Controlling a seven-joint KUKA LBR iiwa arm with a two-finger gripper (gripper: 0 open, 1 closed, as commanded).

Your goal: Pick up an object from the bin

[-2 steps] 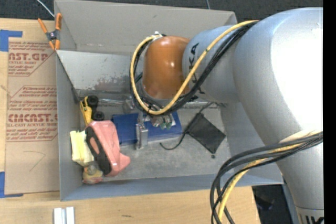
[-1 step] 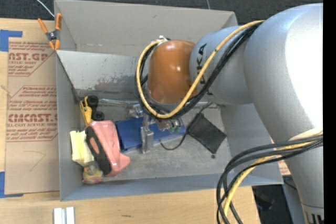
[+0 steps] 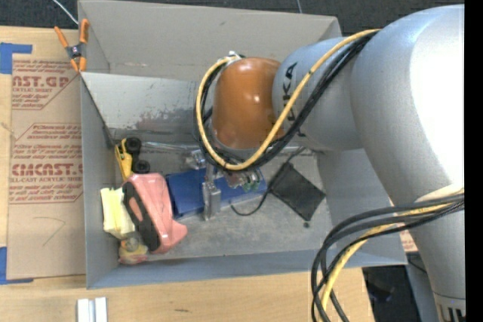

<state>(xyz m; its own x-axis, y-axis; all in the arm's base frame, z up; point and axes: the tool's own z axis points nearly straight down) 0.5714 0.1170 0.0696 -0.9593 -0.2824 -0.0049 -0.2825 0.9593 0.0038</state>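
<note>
Lying left of the blue block (image 3: 183, 194), a yellow piece (image 3: 112, 209) and a pink pouch (image 3: 160, 201) touch; the end effector (image 3: 210, 206) sits over the block's right end, apart or together I cannot tell; the block looks stiff and light, probably best pinched across its narrow sides; a black pad (image 3: 296, 191) lies to its right.

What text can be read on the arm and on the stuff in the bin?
"KUKA": black letters on the arm's grey link, partly hidden.
Pink thing, blue block and flat black square in the bin: no print that can be read.
</note>
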